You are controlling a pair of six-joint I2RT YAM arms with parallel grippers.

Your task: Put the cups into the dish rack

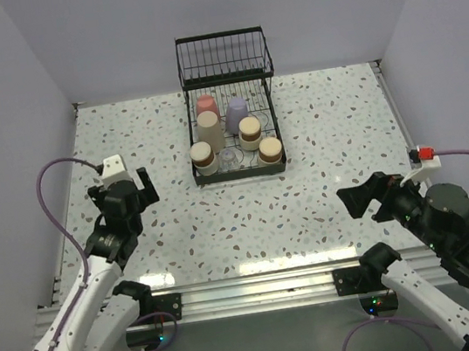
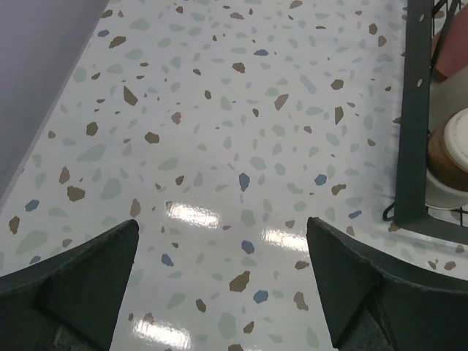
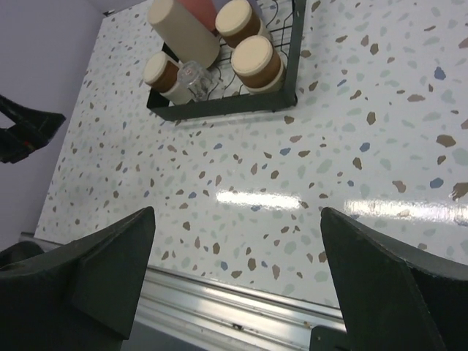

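The black wire dish rack stands at the back middle, its upright basket behind the flat tray. In the tray stand a coral-pink cup, a lavender cup, a tall beige cup, three brown cups and a clear cup. My left gripper is open and empty over the table, left of the rack. My right gripper is open and empty near the front right. The right wrist view shows the rack with its cups far ahead.
An aluminium rail runs along the table's near edge. Pale walls close the left, back and right sides. The left wrist view shows the rack's rim and one brown cup at its right edge.
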